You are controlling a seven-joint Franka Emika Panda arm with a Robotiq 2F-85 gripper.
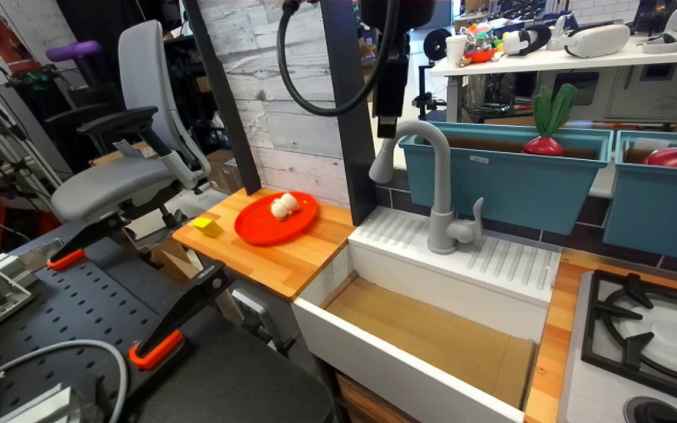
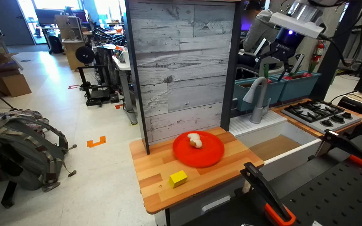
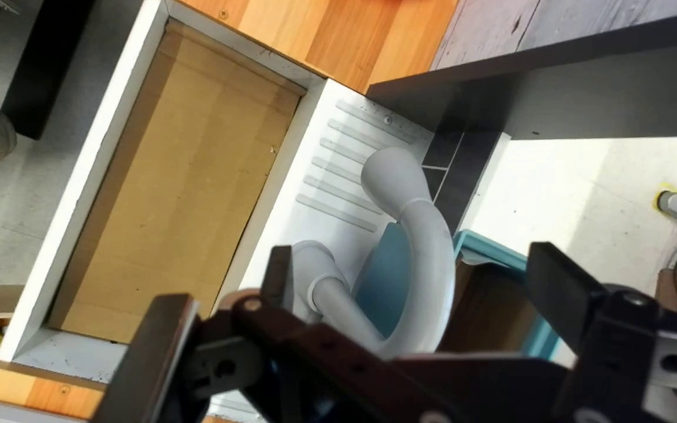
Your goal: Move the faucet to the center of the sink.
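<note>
The matte grey faucet stands upright on the ribbed white back ledge of the sink. Its spout head points sideways toward the wood panel, over the ledge, not over the basin. It also shows in an exterior view and in the wrist view. The sink's tan inside shows in the wrist view. My gripper is open above the arched spout; the spout appears between the spread fingers. No touch can be made out. The gripper also shows in an exterior view. The lever is mostly hidden in the wrist view.
Teal bins with red radishes stand right behind the faucet. A dark post and wood panel rise beside the sink. A red plate with white pieces and a yellow block lie on the counter; a stove flanks the sink.
</note>
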